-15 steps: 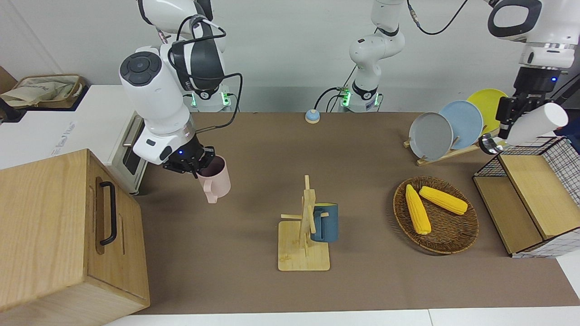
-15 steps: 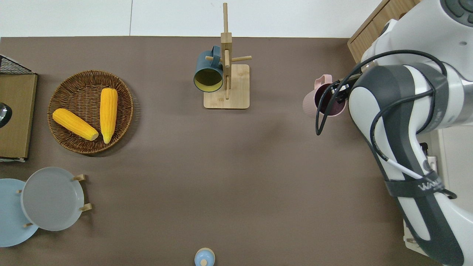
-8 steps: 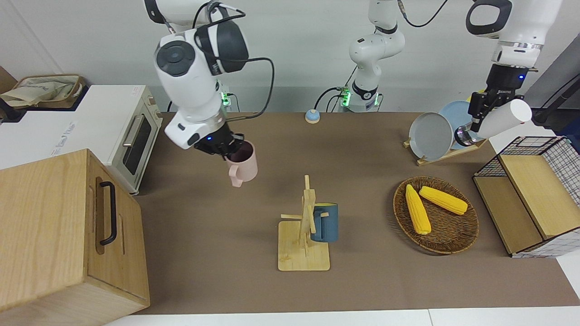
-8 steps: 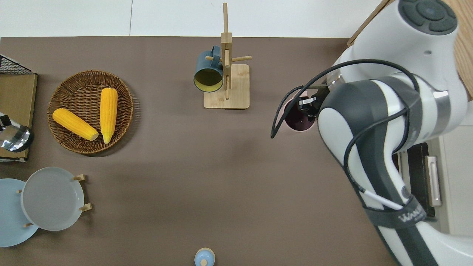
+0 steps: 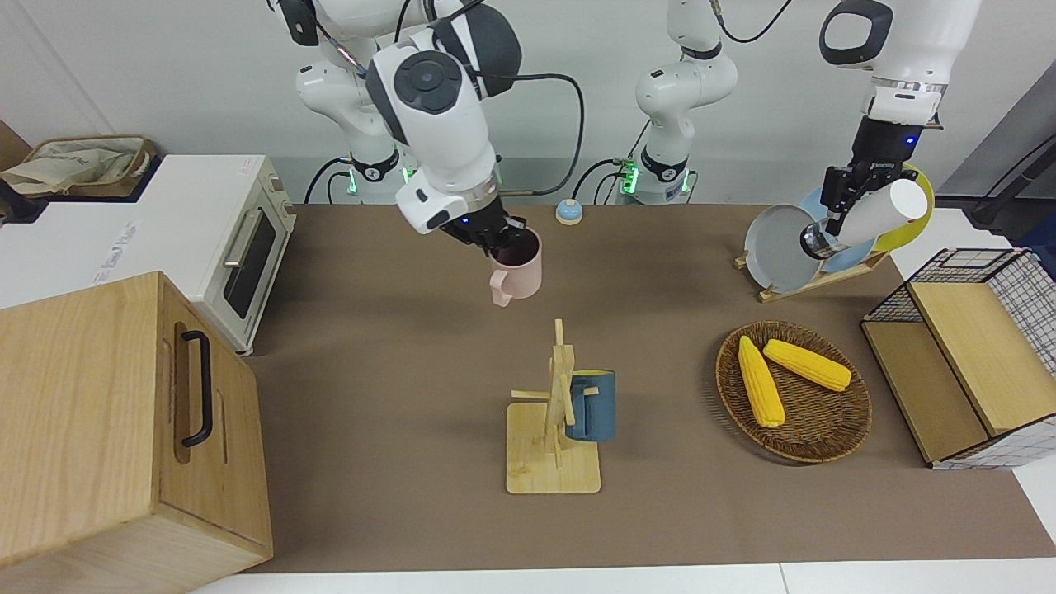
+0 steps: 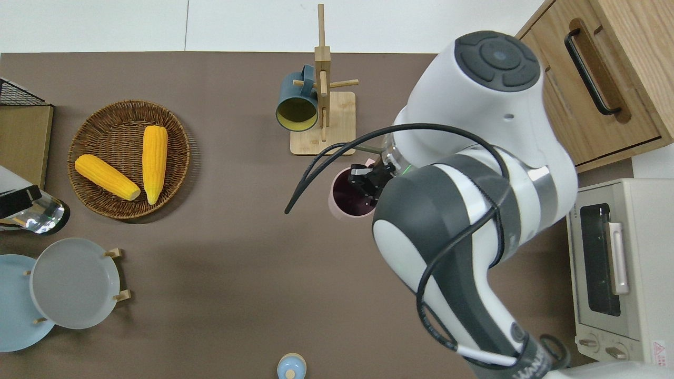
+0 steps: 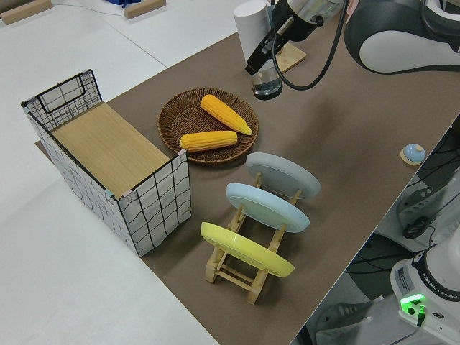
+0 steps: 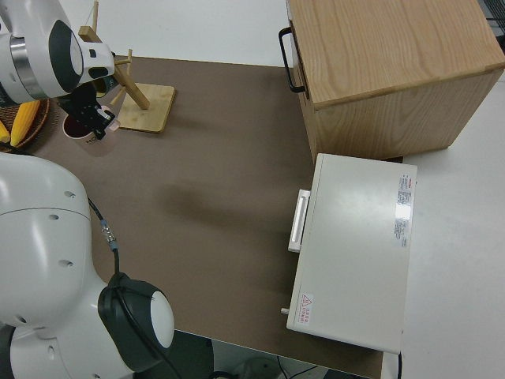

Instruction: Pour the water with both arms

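My right gripper (image 5: 493, 238) is shut on the rim of a pink mug (image 5: 518, 268) and holds it upright in the air. In the overhead view the right gripper (image 6: 368, 181) and mug (image 6: 345, 202) are over the table's middle, just on the robots' side of the mug tree. My left gripper (image 5: 837, 206) is shut on a white bottle (image 5: 874, 216) with a shiny end, held tilted. In the overhead view the bottle (image 6: 31, 210) is over the table between the wicker basket and the plate rack. It also shows in the left side view (image 7: 253, 36).
A wooden mug tree (image 5: 554, 412) bears a blue mug (image 5: 592, 406). A wicker basket (image 5: 825, 441) holds two corn cobs. A plate rack (image 7: 237, 269), a wire crate (image 5: 965, 355), a wooden cabinet (image 5: 99, 429), a toaster oven (image 5: 239, 264) and a small blue bell (image 5: 568, 212) stand around.
My right arm has carried the pink mug from near the toaster oven toward the table's middle. My left arm has moved the white bottle from over the wire crate toward the plate rack.
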